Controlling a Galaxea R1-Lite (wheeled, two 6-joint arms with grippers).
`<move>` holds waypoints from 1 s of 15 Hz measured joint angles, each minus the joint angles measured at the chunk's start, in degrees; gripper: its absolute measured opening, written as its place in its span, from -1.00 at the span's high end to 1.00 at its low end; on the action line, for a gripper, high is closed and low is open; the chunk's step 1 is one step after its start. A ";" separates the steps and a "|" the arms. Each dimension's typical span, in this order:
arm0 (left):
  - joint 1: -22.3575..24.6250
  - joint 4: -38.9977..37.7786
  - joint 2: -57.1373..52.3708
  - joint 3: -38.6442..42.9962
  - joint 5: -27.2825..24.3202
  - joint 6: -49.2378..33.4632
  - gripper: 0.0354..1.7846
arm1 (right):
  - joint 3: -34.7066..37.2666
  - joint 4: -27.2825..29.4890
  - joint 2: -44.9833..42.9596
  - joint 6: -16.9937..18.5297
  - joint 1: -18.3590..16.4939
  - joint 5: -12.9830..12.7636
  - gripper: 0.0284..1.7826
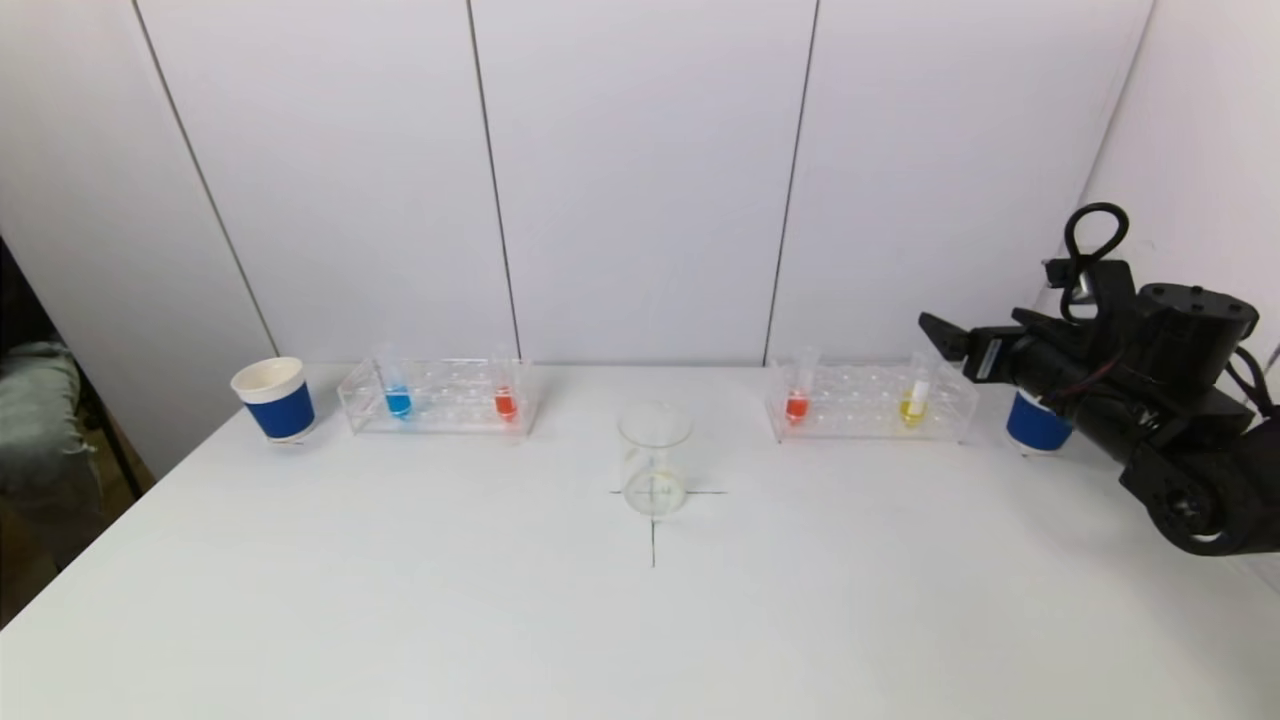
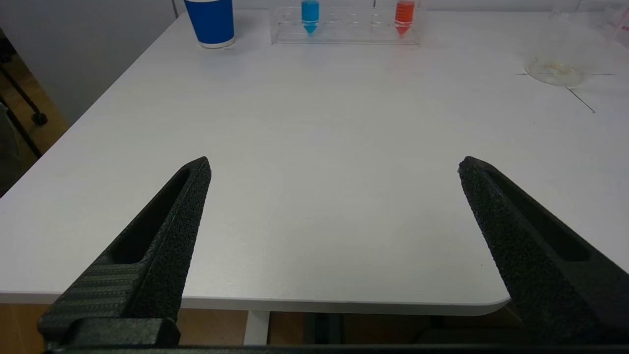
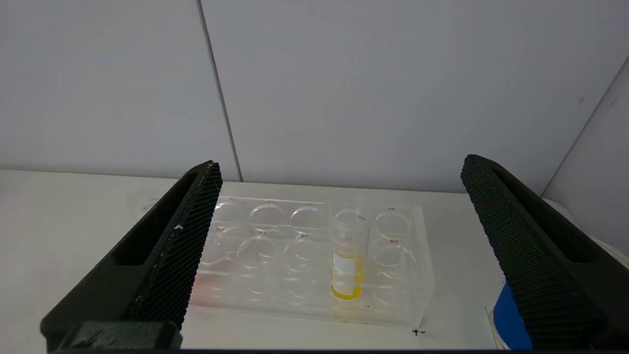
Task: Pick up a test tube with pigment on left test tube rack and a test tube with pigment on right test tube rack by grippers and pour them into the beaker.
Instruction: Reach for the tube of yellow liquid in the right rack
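Observation:
The left test tube rack [image 1: 450, 400] holds a blue tube [image 1: 398, 400] and an orange-red tube [image 1: 505, 402]. The right test tube rack [image 1: 855, 405] holds an orange-red tube [image 1: 797, 404] and a yellow tube [image 1: 913, 405]. Between the racks stands the clear beaker [image 1: 654, 460]. My right gripper [image 1: 950, 340] hovers open just right of the right rack, above it. In the right wrist view the yellow tube [image 3: 348, 265] stands ahead of the open right gripper [image 3: 340, 167], apart from it. My left gripper [image 2: 334, 164] is open and empty over the table's near edge, far from the blue tube [image 2: 310, 14].
A blue paper cup [image 1: 275, 398] stands left of the left rack. Another blue cup [image 1: 1035, 425] sits right of the right rack, partly behind my right arm. A black cross is drawn under the beaker. White wall panels close off the back of the table [image 1: 400, 600].

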 joint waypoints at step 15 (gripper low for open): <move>0.00 0.00 0.00 0.00 0.00 0.00 -0.98 | -1.89 -7.74 14.40 0.61 0.00 -3.19 -0.99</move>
